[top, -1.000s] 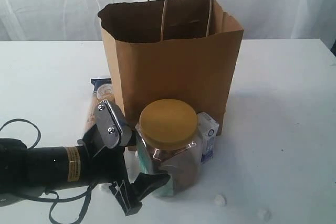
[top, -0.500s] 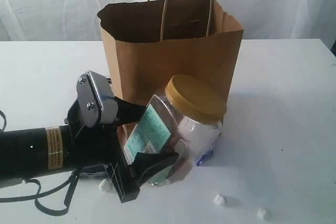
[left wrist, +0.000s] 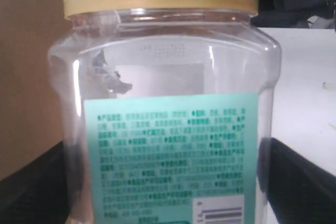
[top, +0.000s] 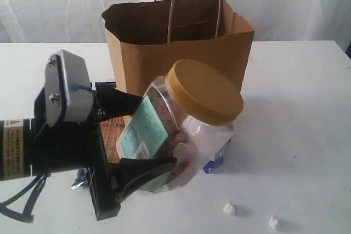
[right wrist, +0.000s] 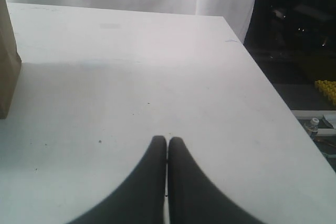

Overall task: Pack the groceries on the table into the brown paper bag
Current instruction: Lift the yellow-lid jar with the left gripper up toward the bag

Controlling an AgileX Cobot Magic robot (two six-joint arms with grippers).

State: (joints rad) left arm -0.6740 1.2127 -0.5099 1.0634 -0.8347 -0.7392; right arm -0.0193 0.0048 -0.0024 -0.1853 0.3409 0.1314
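Observation:
My left gripper is shut on the yellow-lidded clear jar, one black finger above it and one below. The jar is off the table and leans with its lid toward the brown paper bag, which stands open just behind. The left wrist view is filled by the jar with its green label, between the gripper fingers. A small white-blue carton stands under the jar. A brown packet lies half hidden behind the fingers. My right gripper is shut and empty over bare table.
Two tiny white lumps lie near the front edge. The bag's corner shows at the side of the right wrist view. The table's edge drops off to a dark floor there.
My left gripper has lifted the jar off the table and tipped it, lid toward the bag; the arm has drawn back to the left. The right gripper has not moved.

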